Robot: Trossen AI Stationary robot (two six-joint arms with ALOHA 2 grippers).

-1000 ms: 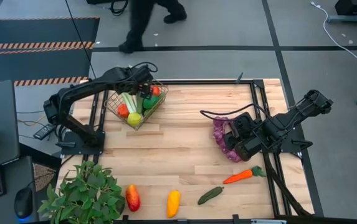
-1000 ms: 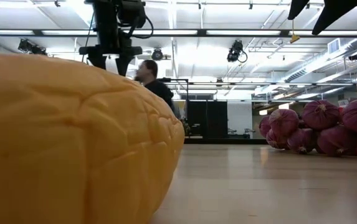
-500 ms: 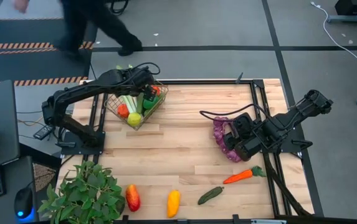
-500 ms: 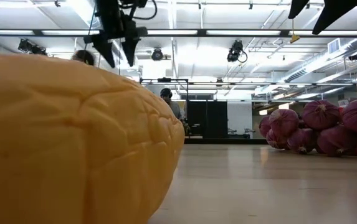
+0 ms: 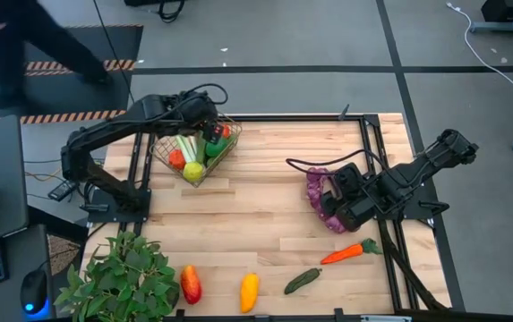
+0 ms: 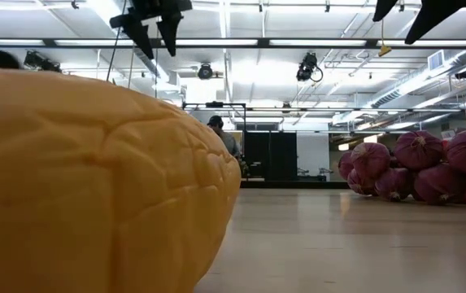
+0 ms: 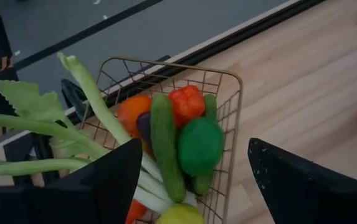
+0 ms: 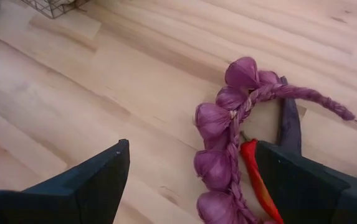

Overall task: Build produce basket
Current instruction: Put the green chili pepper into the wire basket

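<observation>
Bronze wire basket (image 5: 195, 152) holds celery, cucumbers, red and green pieces; other produce (image 5: 249, 291) lies scattered.

Bright overhead strip lighting; soft shadows; near yellow pepper (image 6: 94, 187) blurred.

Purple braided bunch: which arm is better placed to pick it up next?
Right. Its open end effector hovers directly over the purple bunch, while the left end effector is across the table above the basket.

Low view: I lose the lower left behind the yellow produce piece (image 6: 94, 179) near the lens. Basket (image 7: 228, 124) cut off in left wrist; lower contents hidden.
</observation>
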